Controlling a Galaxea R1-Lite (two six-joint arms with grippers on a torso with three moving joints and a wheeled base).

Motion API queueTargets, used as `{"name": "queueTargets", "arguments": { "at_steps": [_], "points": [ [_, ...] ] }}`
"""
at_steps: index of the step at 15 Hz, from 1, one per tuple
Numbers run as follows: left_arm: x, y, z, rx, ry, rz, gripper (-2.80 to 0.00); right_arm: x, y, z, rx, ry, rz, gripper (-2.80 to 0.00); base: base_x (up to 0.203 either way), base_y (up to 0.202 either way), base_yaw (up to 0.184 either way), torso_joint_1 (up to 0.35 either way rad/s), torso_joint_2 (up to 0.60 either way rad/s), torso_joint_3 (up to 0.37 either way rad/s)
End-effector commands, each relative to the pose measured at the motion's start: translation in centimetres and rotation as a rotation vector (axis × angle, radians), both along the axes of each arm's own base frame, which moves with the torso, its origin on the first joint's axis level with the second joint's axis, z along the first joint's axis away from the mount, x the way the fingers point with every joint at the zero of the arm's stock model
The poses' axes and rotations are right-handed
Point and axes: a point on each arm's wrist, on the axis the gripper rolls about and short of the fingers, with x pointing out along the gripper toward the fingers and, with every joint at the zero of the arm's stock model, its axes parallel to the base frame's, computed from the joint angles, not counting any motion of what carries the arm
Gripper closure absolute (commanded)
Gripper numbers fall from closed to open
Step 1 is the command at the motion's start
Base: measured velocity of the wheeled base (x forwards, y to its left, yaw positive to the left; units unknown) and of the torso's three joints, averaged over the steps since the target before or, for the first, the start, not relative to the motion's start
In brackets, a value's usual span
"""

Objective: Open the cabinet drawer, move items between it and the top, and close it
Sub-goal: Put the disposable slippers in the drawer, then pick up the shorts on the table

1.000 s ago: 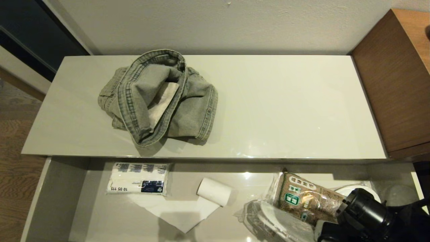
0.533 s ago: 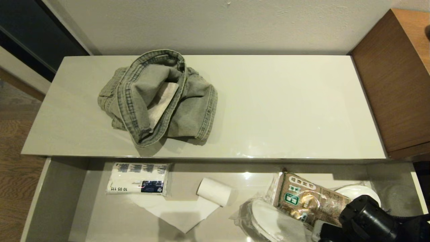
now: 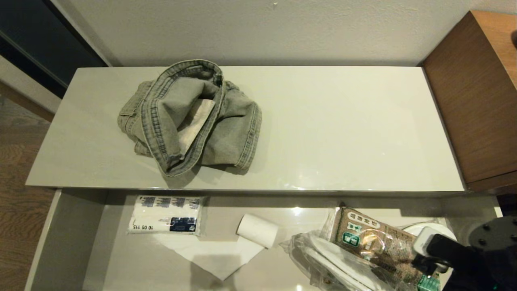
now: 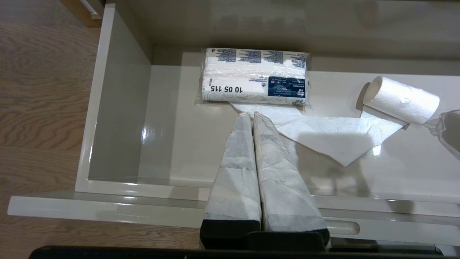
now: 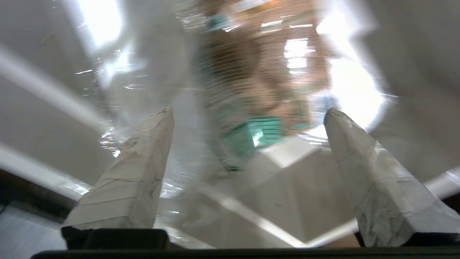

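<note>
The cabinet drawer stands pulled out below the top. A grey-green denim garment lies bunched on the left half of the top. White slippers in clear wrap lie in the drawer's right part, partly under a brown packet. My right gripper hangs open over that packet with nothing between its fingers. My left gripper is shut and empty above the drawer's front edge on the left.
A white paper roll with a loose sheet and a wrapped tissue pack lie in the drawer's left half. A brown wood desk flanks the cabinet on the right. A wall runs behind, and wood floor lies to the left.
My right gripper has opened and its arm has drawn back toward the right. The wrapped slippers and the brown packet have shifted a little in the drawer. The left arm has kept still.
</note>
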Motion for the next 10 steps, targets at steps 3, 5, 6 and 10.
{"name": "queueTargets", "arguments": {
  "at_steps": [3,5,6,10],
  "points": [
    [0.0,0.0,0.0,0.000,0.002,0.000,0.00,-2.5,-2.6,2.8,0.032,-0.242,-0.131,-2.80,0.000,0.000,0.000,0.000,0.00,0.000],
    [0.0,0.0,0.0,0.000,0.002,0.000,0.00,-3.2,-3.2,3.4,0.048,-0.290,-0.153,-2.80,0.000,0.000,0.000,0.000,0.00,0.000],
    [0.0,0.0,0.0,0.000,0.002,0.000,0.00,-3.4,-3.4,3.6,0.049,-0.300,-0.159,-2.80,0.000,0.000,0.000,0.000,0.00,0.000],
    [0.0,0.0,0.0,0.000,0.002,0.000,0.00,-4.3,-4.4,3.6,0.045,-0.297,-0.195,-2.80,0.000,0.000,0.000,0.000,0.00,0.000]
  ]
}}
